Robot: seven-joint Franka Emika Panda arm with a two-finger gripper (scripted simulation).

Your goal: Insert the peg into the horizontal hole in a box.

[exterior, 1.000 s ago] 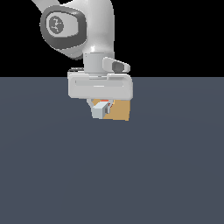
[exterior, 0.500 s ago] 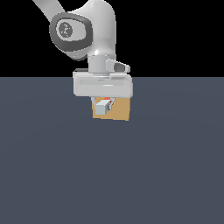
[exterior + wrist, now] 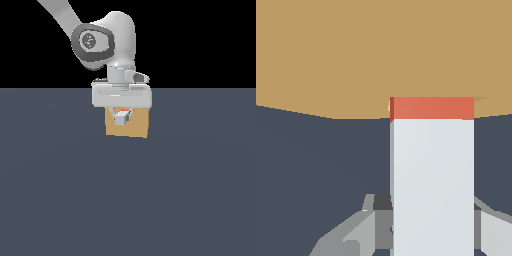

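I see one peg (image 3: 432, 170) and one box (image 3: 128, 126). My hand (image 3: 121, 114) is closed on the peg's pale end; its orange-red tip meets the box face, just in front of my hand.

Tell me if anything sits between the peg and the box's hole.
Nothing visible does. In the wrist view the peg, held in the gripper, reaches the box with only a short orange band of its front end showing. The hole itself is not visible; the peg covers that spot.
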